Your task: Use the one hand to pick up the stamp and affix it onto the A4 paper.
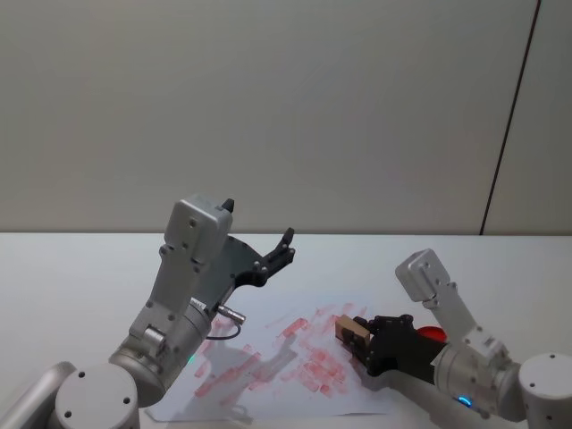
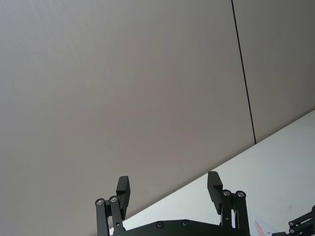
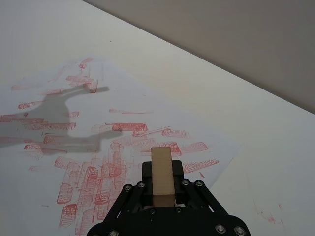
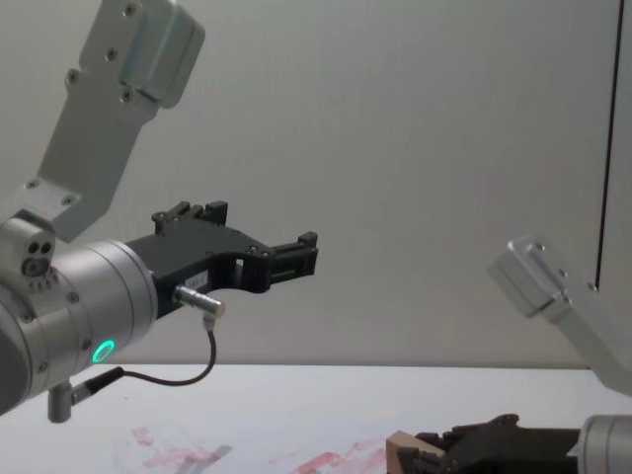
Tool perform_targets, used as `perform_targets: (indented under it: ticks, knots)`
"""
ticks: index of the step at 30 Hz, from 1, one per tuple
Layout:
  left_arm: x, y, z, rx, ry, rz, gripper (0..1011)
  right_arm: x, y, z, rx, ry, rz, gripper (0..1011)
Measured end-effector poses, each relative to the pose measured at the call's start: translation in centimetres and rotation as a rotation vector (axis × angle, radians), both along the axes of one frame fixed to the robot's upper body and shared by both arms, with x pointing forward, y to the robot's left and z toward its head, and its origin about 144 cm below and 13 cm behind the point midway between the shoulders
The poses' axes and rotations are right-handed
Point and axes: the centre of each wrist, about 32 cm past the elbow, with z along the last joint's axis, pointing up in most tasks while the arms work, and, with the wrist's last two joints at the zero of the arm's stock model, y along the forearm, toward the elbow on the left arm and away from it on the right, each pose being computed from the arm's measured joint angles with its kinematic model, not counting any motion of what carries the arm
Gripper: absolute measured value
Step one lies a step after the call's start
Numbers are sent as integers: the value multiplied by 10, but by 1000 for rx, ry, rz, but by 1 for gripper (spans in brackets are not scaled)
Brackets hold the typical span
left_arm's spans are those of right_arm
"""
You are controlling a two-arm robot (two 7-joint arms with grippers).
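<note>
We see the right gripper (image 1: pixel 361 340) low over the A4 paper (image 1: pixel 268 349), its fingers clamped on either side of the stamp (image 3: pixel 162 176); the wooden block juts forward past the fingertips, which we judge leaves its far end free to meet the sheet; it sits over the paper's right part, by a patch crowded with red prints, with the red ink pad (image 1: pixel 433 333) just behind the wrist; whether block touches paper we cannot tell; the left gripper (image 2: pixel 167 189) hangs raised above the sheet's left side, fingers spread wide and holding nothing, parked, we reckon, to leave the working arm room.
</note>
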Motion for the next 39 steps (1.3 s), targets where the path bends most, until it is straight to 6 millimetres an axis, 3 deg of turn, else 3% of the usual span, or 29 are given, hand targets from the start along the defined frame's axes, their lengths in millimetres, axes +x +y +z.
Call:
perform_targets:
  ticks: [11, 18, 29, 39]
  knots:
    - [0, 0, 0, 0, 0, 0, 1002, -1, 0, 0, 20, -5, -15, 216]
    - [0, 0, 0, 0, 0, 0, 1002, -1, -5, 13, 71, -64, -46, 216]
    - [0, 0, 0, 0, 0, 0, 1003, -10, -29, 29, 120, -125, -104, 216]
    - [0, 0, 0, 0, 0, 0, 1003, -23, -48, 29, 123, -113, -145, 216]
